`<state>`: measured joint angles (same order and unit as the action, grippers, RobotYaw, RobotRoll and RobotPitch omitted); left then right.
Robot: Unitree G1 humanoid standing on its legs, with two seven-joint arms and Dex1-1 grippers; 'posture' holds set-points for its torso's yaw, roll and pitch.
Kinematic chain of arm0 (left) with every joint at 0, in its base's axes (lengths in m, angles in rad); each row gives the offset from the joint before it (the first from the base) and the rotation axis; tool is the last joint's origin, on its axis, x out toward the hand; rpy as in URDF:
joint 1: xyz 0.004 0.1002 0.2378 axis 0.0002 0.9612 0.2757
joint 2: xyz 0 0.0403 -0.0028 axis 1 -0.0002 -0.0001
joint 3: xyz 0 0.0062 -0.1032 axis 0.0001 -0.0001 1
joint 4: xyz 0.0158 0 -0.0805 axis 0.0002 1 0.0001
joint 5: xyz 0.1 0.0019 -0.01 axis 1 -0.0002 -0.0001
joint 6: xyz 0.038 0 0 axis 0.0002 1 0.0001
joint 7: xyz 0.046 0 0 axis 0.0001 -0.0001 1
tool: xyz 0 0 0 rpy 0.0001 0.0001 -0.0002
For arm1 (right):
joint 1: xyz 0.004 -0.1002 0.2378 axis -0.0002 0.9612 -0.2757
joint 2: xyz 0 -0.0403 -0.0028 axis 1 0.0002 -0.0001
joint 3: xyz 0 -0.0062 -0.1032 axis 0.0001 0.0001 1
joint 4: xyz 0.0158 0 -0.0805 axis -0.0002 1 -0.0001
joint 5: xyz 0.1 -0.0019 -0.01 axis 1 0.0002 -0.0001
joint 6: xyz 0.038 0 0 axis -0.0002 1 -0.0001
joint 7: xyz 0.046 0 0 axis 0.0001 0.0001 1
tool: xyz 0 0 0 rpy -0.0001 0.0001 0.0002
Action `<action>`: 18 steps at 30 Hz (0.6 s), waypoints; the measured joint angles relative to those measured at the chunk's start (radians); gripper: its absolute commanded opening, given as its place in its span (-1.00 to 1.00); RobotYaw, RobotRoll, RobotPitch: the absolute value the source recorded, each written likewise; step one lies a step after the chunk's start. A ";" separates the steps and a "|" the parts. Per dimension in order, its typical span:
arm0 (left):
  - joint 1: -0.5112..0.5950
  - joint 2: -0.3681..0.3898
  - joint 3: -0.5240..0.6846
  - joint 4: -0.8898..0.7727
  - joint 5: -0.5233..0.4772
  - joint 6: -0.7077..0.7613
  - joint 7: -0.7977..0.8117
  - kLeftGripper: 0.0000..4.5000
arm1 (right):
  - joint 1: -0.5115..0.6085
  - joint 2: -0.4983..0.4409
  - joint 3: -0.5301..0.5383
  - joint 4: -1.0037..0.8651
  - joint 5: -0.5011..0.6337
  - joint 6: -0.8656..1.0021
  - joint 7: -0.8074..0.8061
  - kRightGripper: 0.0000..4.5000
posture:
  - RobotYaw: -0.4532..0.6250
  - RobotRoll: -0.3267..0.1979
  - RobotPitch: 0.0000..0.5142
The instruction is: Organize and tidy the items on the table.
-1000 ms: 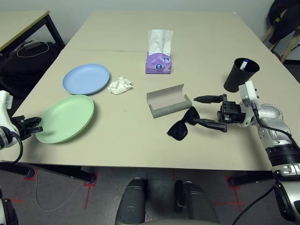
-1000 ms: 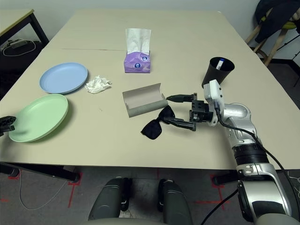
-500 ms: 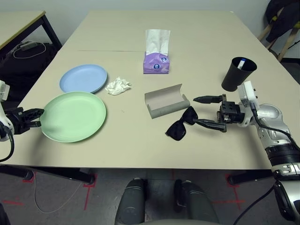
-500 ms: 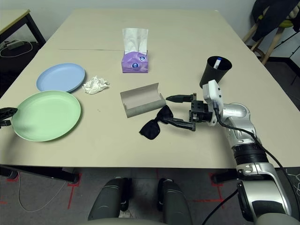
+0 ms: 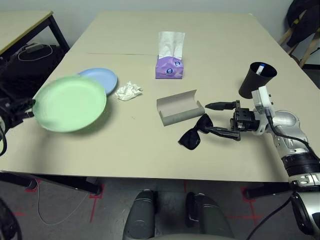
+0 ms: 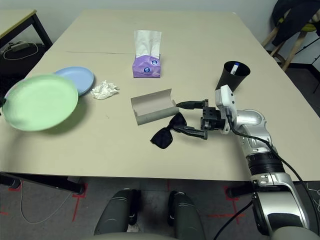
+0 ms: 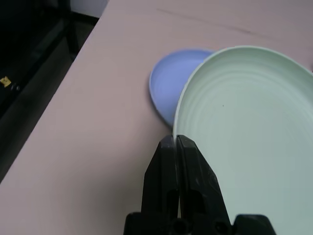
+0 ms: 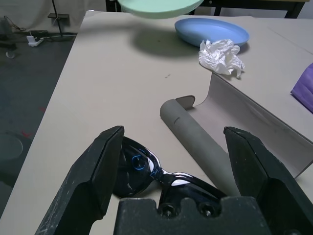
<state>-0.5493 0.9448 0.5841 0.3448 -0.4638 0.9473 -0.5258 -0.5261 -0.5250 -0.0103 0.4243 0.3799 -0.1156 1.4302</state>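
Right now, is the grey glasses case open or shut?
Open. The glasses case lies with its lid standing up and its inside bare; the black sunglasses lie outside it on the table.

Lab room (taped floor marks (image 5: 95,202), cables (image 5: 42,212))

2 plates (image 5: 69,102), 1 cup (image 5: 256,79)

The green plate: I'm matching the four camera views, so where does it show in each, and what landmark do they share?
Left eye view: green plate at left, lifted, overlapping the blue plate.
Right eye view: far left.
Left wrist view: at right, rim pinched by the left gripper.
Right wrist view: top edge.
Shared landmark: the blue plate.
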 measured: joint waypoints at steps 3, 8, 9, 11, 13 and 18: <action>-0.071 -0.049 -0.031 0.055 0.011 -0.031 0.049 -0.99 | -0.005 0.006 -0.001 0.007 0.001 -0.001 -0.008 1.00 | 0.10 0.25 -0.60; -0.176 -0.103 -0.068 0.176 0.040 -0.119 0.123 -0.99 | -0.005 0.005 -0.001 0.007 0.003 -0.001 -0.017 1.00 | 0.09 0.25 -0.60; -0.195 -0.113 -0.072 0.202 0.044 -0.141 0.139 -0.99 | -0.005 0.005 -0.002 0.006 0.004 0.000 -0.020 1.00 | 0.09 0.25 -0.60; -0.225 -0.129 -0.076 0.251 0.056 -0.179 0.169 -0.99 | -0.005 0.005 -0.003 0.005 0.006 0.001 -0.028 1.00 | 0.08 0.25 -0.60; -0.252 -0.145 -0.079 0.300 0.072 -0.220 0.204 -0.99 | -0.005 0.010 -0.007 0.004 0.014 0.002 -0.049 1.00 | 0.08 0.25 -0.60; -0.295 -0.159 -0.101 0.384 0.099 -0.291 0.250 -0.99 | -0.005 0.035 -0.040 -0.029 0.044 0.042 -0.120 1.00 | 0.07 0.25 -0.60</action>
<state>-0.8445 0.7856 0.4827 0.7284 -0.3646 0.6561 -0.2761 -0.5316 -0.4900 -0.0505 0.3954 0.4236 -0.0733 1.3105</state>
